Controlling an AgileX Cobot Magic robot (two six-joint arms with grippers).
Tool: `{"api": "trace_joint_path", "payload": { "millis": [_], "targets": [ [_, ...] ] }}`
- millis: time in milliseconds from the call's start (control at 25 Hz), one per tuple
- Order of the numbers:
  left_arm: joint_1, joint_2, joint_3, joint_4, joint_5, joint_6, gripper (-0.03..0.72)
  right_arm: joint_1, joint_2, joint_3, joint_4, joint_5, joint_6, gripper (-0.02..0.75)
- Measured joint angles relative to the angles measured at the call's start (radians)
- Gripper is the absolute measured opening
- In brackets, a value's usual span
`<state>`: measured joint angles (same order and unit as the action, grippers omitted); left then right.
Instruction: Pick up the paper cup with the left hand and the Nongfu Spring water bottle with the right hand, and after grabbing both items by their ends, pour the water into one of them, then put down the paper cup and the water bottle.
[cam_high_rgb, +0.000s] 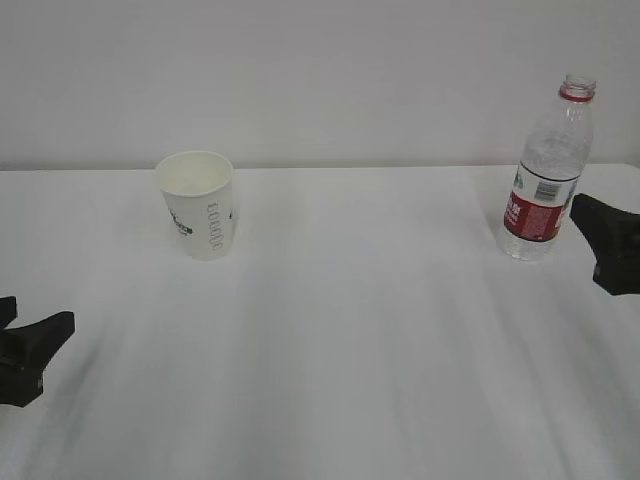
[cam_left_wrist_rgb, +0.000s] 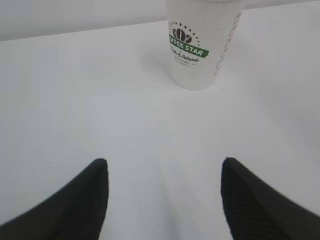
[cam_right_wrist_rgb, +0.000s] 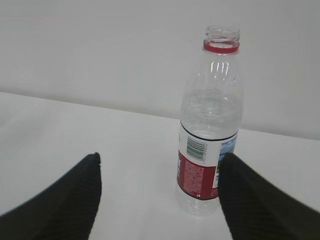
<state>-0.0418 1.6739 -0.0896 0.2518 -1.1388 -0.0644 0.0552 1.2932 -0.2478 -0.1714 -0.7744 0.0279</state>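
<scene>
Paper cup (cam_high_rgb: 199, 203) and water bottle (cam_high_rgb: 546, 172) stand upright, mouths up; left claw (cam_left_wrist_rgb: 165, 175) and right claw (cam_right_wrist_rgb: 160, 170) spread apart, empty.

- A bare test setup, lab-like rather than a home: a plain white surface (cam_high_rgb: 340, 330) against a blank pale wall (cam_high_rgb: 320, 70).
- Only staged props stand on it: a cup (cam_high_rgb: 198, 204) and an uncapped bottle (cam_high_rgb: 547, 170).

Bare table (cam_high_rgb: 380, 330) lies between paper cup (cam_high_rgb: 198, 204) and water bottle (cam_high_rgb: 546, 170), each standing alone, well apart.
</scene>
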Motion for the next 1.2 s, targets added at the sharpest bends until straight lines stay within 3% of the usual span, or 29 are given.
{"api": "trace_joint_path", "payload": {
  "millis": [200,560,960,1200],
  "targets": [
    [0.0,0.002,0.0,0.009,-0.002,-0.023,0.515,0.0,0.0,0.064,0.0,-0.129,0.001,0.549],
    [0.0,0.002,0.0,0.015,-0.002,-0.062,0.515,0.0,0.005,0.113,0.002,-0.158,0.003,0.549],
    [0.0,0.002,0.0,0.068,-0.004,-0.062,0.515,0.0,0.167,0.118,0.004,-0.27,0.014,0.549],
    [0.0,0.002,-0.011,0.117,-0.004,-0.064,0.515,0.0,0.284,0.143,0.071,-0.354,0.007,0.549]
  ]
}}
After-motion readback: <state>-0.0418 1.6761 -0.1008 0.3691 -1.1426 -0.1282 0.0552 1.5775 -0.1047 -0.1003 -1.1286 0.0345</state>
